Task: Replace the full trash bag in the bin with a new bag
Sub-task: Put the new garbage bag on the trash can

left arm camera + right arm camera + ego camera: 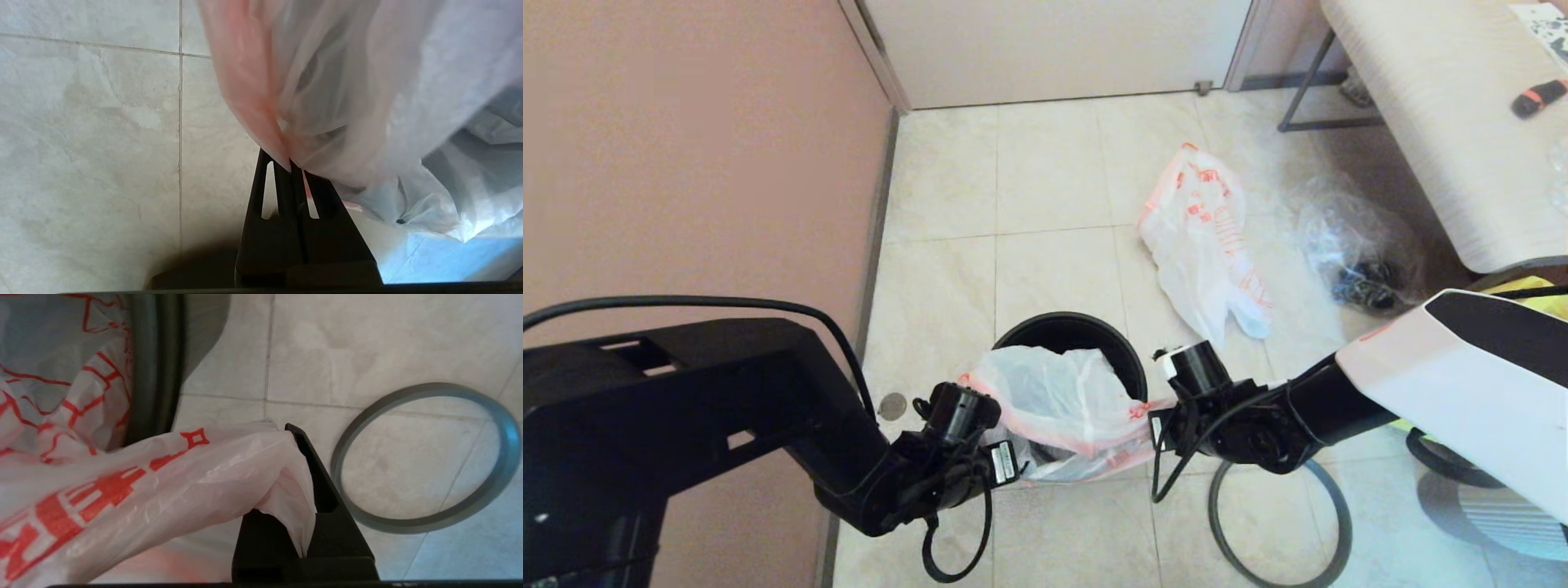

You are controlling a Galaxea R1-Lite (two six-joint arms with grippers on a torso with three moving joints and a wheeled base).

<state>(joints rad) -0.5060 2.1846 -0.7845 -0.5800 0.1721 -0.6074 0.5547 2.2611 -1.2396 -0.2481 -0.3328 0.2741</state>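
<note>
The black bin (1062, 320) stands on the tiled floor between my arms. The new bag (1054, 392), limp white plastic with pink-orange trim, is stretched over the bin's near side and sags into it. My left gripper (1013, 461) is shut on its pink edge (253, 102), at the fingertips (290, 163). My right gripper (1156, 425) is shut on the other edge (163, 477), and plastic is bunched between its jaws (286, 435). The bin's rim (155, 355) shows beside that hand. The full trash bag (1201, 237), white with dense orange-red print, lies on the floor beyond the bin to the right.
The dark grey hoop (1343, 510) lies flat on the floor under my right arm, and shows whole in the right wrist view (408, 524). A clear crinkled bag (1356, 245) of dark items sits beside a white bench (1421, 106). A pink wall runs along the left.
</note>
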